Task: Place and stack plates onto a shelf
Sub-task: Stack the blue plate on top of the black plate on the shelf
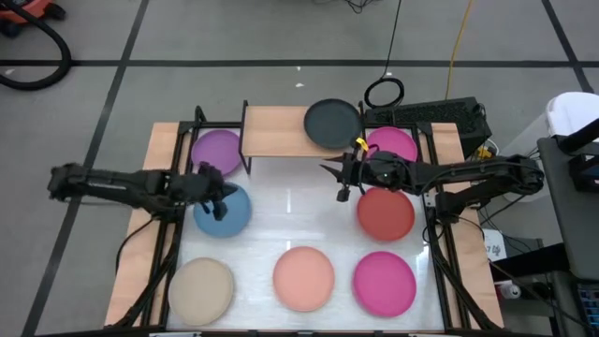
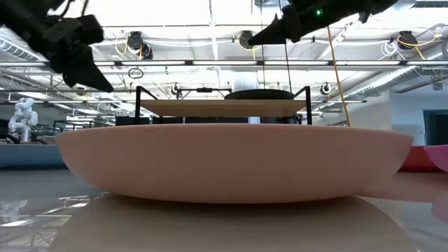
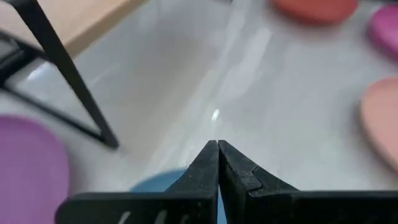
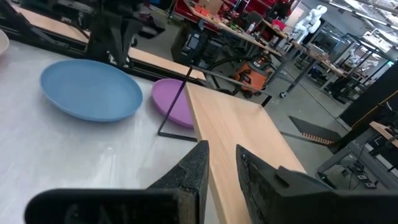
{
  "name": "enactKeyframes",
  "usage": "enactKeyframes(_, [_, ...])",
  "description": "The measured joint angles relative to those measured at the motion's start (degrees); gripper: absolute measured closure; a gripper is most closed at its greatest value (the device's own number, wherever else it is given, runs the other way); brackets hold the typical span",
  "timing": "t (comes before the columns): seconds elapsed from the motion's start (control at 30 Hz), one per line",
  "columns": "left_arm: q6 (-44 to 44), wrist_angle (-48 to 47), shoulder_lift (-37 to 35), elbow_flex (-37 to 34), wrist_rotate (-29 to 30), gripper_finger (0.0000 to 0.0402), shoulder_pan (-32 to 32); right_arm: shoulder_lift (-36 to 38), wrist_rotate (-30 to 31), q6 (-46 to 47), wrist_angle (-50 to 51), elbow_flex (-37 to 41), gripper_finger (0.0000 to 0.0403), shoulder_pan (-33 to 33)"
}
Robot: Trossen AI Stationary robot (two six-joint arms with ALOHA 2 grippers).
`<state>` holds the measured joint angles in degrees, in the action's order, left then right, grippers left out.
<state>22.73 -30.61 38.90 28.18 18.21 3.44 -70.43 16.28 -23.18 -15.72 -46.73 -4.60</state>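
One black plate (image 1: pixel 331 124) on shelf (image 1: pixel 276 131) — shelf leg (image 3: pixel 69 78) beside purple plate (image 1: pixel 217 150).

Black plate (image 1: pixel 332 124) lies flat on the light-wood shelf (image 1: pixel 276 131), top centre, near its right end. Purple (image 1: pixel 217 150), blue (image 1: pixel 225 210), beige (image 1: pixel 200 287), salmon (image 1: pixel 303 277), red (image 1: pixel 385 212) and two magenta plates (image 1: pixel 384 284) (image 1: pixel 393 142) lie singly below.

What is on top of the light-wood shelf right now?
One black plate sits at the right end of the shelf; the rest of the board is bare. Anything beneath that plate is hidden.
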Motion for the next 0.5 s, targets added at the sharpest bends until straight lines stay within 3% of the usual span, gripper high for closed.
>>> enactKeyframes(0.1, [2.31, -2.29, 9.38, 5.08, 2.99, 0.0398, 3.98, -0.02, 0.01, -0.29, -3.12, 1.61, 0.0339, 0.0])
enactKeyframes(0.23, [3.89, -4.82, 22.3, 12.71, 2.14, 0.0398, 10.31, 0.0, 0.03, -0.72, -3.81, 2.11, 0.0339, 0.0])
enactKeyframes(0.5, [13.25, -31.34, 43.42, 30.1, 3.5, 0.0398, 19.45, 0.02, 0.1, -1.48, -6.48, 2.11, 0.0339, 1.35])
